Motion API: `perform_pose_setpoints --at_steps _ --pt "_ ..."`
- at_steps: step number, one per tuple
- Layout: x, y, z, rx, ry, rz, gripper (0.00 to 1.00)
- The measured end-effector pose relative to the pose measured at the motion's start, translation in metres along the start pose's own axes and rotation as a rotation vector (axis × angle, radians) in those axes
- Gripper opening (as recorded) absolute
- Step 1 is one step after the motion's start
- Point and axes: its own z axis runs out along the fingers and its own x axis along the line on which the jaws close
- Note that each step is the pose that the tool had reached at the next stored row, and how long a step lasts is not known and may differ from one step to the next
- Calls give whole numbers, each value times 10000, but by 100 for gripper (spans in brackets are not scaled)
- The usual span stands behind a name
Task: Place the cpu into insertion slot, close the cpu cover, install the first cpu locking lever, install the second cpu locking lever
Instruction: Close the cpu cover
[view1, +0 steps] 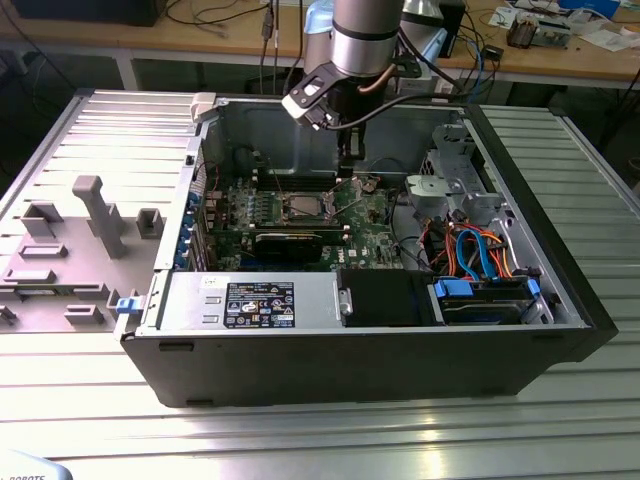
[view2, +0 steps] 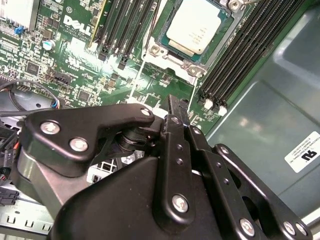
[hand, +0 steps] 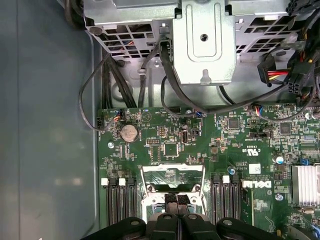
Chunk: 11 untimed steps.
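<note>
On ribbed metal table (view1: 300, 440), open case (view1: 350, 370); hand (view1: 349, 165) near cpu (view2: 197, 27), fingers (hand: 171, 206) seemingly together, empty.

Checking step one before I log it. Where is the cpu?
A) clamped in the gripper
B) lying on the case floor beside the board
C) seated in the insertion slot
C: in the second wrist view the cpu lies silvery top up inside the metal rim of the insertion slot.

open computer case (view1: 350, 370) — green motherboard (hand: 210, 135) | coin battery (hand: 129, 132) | drive cage (hand: 202, 45) | memory slots (view2: 252, 50)
</note>
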Motion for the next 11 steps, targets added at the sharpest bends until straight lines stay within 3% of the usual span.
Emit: perform_pose_setpoints --at_steps 11 --pt "1 28 3 0 0 0 11"
